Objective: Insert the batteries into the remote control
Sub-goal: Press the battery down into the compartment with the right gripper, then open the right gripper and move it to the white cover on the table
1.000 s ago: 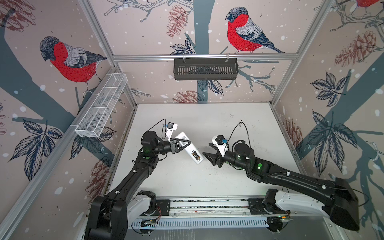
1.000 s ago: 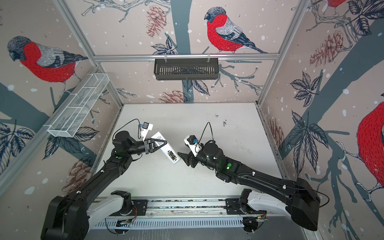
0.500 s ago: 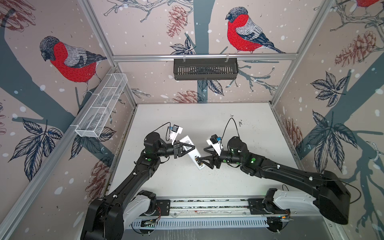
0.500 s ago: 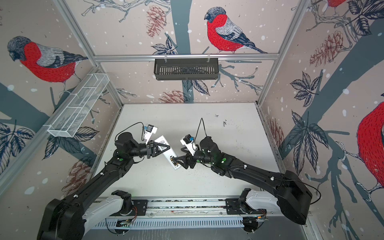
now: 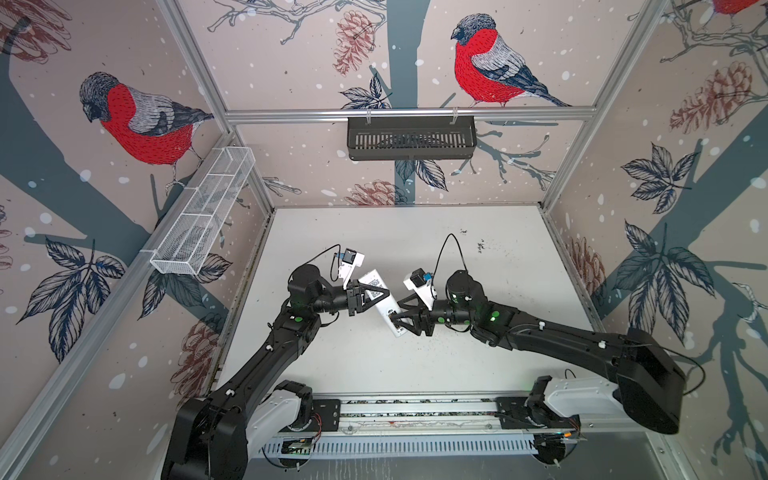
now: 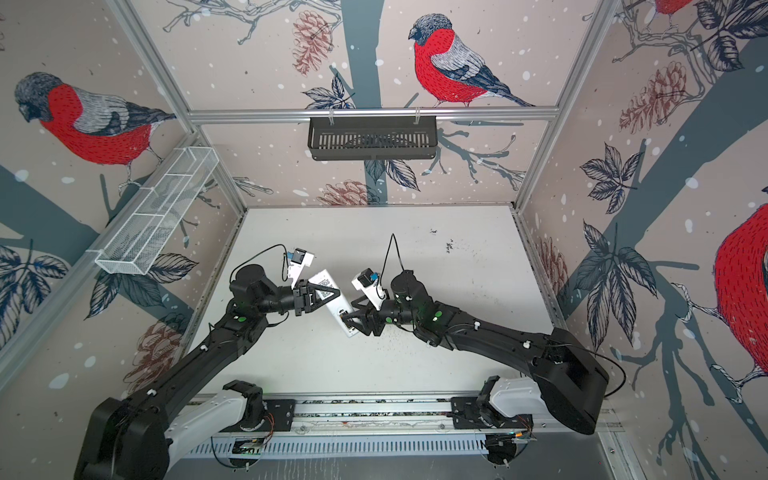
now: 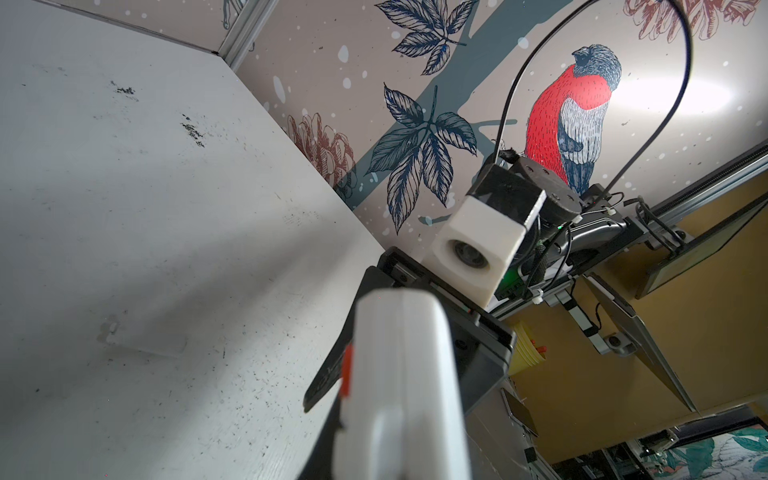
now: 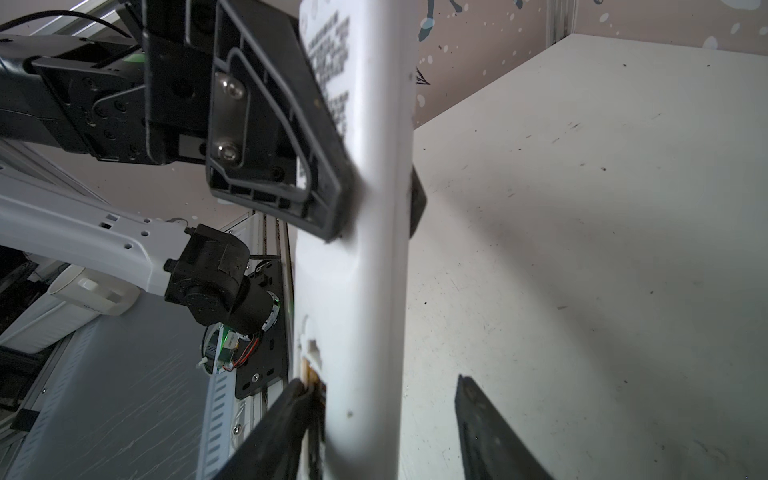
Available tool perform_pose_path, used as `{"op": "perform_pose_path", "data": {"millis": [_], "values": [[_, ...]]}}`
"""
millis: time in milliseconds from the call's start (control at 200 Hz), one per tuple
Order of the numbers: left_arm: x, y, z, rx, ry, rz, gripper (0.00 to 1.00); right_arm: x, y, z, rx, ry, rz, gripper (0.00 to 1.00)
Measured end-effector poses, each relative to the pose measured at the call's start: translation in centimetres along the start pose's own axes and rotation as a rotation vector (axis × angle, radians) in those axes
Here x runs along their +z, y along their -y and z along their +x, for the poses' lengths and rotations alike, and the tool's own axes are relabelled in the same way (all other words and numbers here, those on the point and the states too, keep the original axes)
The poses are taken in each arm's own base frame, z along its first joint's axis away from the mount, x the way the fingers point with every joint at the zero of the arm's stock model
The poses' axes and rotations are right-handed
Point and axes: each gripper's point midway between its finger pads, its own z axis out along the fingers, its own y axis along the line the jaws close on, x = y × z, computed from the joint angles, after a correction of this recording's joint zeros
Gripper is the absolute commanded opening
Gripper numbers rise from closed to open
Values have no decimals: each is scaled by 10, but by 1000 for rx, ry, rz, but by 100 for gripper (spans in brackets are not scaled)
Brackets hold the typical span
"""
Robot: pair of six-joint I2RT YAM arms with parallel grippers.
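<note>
My left gripper (image 5: 383, 296) (image 6: 335, 296) is shut across the middle of the white remote control (image 5: 371, 277) (image 6: 323, 277) and holds it tilted above the table, back side up. The right gripper (image 5: 395, 311) (image 6: 347, 311) (image 8: 382, 432) straddles the remote's lower end (image 8: 374, 270). One of its fingers (image 8: 274, 428) presses at the open battery compartment, where a dark battery with a gold end (image 8: 312, 399) shows. The other finger (image 8: 490, 432) stands clear of the remote. In the left wrist view the remote (image 7: 399, 374) fills the foreground.
The white table (image 5: 478, 353) lies below both arms, speckled with dark crumbs (image 5: 480, 246). A black basket (image 5: 411, 137) hangs on the back wall and a white wire basket (image 5: 203, 216) on the left wall. The arms' base rail (image 5: 415, 409) runs along the front.
My right gripper has moved left onto the remote's lower end and its jaws have narrowed. The left gripper has shifted the remote slightly toward the middle.
</note>
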Motion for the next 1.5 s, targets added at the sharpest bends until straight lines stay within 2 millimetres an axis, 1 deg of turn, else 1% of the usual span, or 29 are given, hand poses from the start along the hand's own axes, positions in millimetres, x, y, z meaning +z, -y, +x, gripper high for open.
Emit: {"op": "perform_pose_path", "data": {"millis": [60,135,385,425,455,605,705,765,855,916,976,1001,1041,1091,1171,1286,1316,1501], "values": [[0,-1,-1,7,4,-5,0,2,-2,0,-3,-5,-6,44],[0,-3,-2,13,13,-18,0,4,-2,0,-1,-10,-7,38],[0,-12,-3,15,21,-58,0,8,5,2,10,-23,11,37],[0,-12,-3,17,18,-62,0,8,5,3,10,-23,12,38],[0,-12,-3,21,17,-65,0,8,6,2,10,-23,14,41],[0,-17,-3,11,5,-97,0,6,16,4,18,-22,62,64],[-1,-24,-7,15,2,-160,0,2,30,8,34,-23,121,74],[-3,-34,-10,8,1,-221,0,-2,45,14,59,-33,184,77],[-8,-61,-7,-29,-13,-349,0,-8,68,23,102,-49,297,80],[-15,-82,-1,-63,-28,-447,0,-10,82,30,138,-65,358,81],[-24,-102,4,-99,-43,-544,0,-12,99,38,158,-94,445,81],[-29,-109,7,-114,-49,-580,0,-13,106,42,177,-106,478,86],[-36,-120,10,-139,-57,-634,0,-12,115,47,189,-131,524,99],[-45,-129,13,-161,-67,-689,0,-12,127,54,202,-164,583,100],[-52,-135,13,-164,-73,-737,0,-10,143,63,225,-214,658,100],[-59,-137,15,-166,-77,-773,0,-5,161,75,231,-295,739,100],[-61,-137,14,-162,-74,-782,0,-4,164,78,231,-312,753,100],[-67,-136,14,-154,-59,-804,0,3,174,93,220,-411,802,91]]}}
